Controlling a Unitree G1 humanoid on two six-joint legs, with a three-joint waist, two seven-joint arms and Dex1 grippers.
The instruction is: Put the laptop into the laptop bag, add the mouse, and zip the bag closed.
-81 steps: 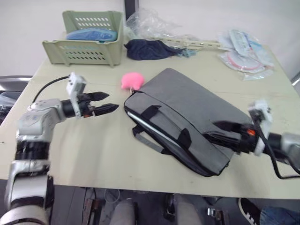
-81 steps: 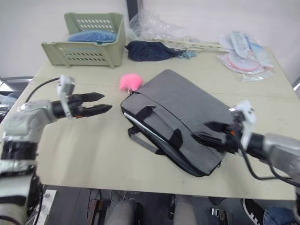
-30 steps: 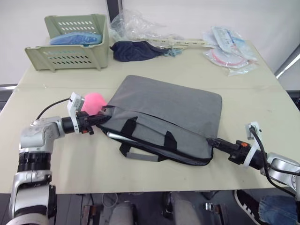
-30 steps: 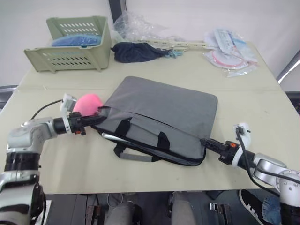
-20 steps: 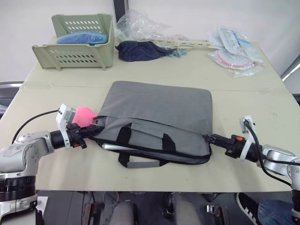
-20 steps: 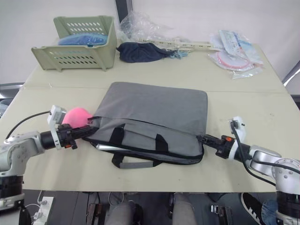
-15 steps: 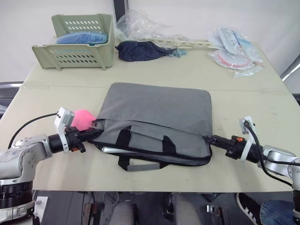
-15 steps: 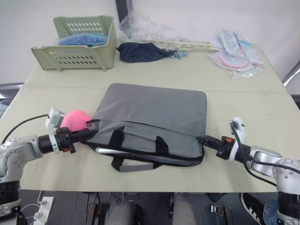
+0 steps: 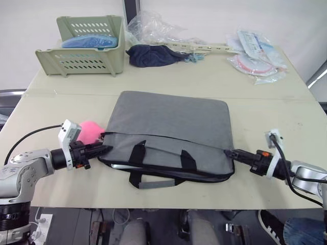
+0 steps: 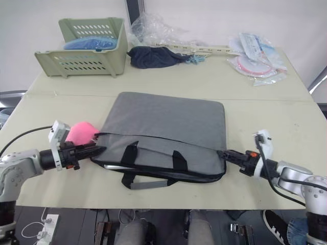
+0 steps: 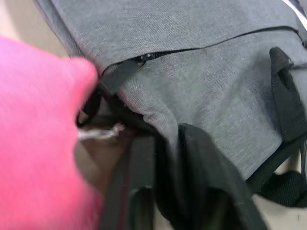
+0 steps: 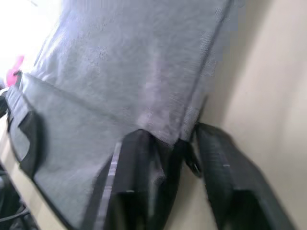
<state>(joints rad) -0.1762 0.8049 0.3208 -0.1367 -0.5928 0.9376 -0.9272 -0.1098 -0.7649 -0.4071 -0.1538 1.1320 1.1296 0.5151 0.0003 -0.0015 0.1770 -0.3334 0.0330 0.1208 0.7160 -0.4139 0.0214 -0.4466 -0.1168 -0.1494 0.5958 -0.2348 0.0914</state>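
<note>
Fingers of the left gripper (image 9: pixel 103 150) sit at the left end of the grey laptop bag (image 9: pixel 173 127), low over the worktop (image 9: pixel 214 81). In the left wrist view the bag's fabric and a dark strap fill the space between them; whether they are clamped on the material cannot be told. Fingers of the right gripper (image 9: pixel 229 153) reach the bag's right front corner. The right wrist view shows the two black fingers (image 12: pixel 134 187) standing apart, with the corner seam of the bag lying in the gap between them; a firm clamp cannot be confirmed.

The laptop bag lies flat near the front edge of the worktop, its black handles (image 9: pixel 158 163) hanging toward the front. The zip line along the upper flap reads as a dark seam running from one gripper to the other. A thin pale silver strip, the edge of the laptop (image 9: pixel 118 165), shows beneath the front left of the bag, so the laptop sits inside it.

A pink fuzzy lump (image 9: pixel 91 130) rests just beside the bag's left end, touching or nearly touching the left gripper's wrist.

At the back of the worktop stand a green basket (image 9: pixel 84 56) holding a blue item, a dark cloth (image 9: pixel 156 54), crumpled clear plastic (image 9: pixel 153 28) and packaged items (image 9: pixel 258 53).
</note>
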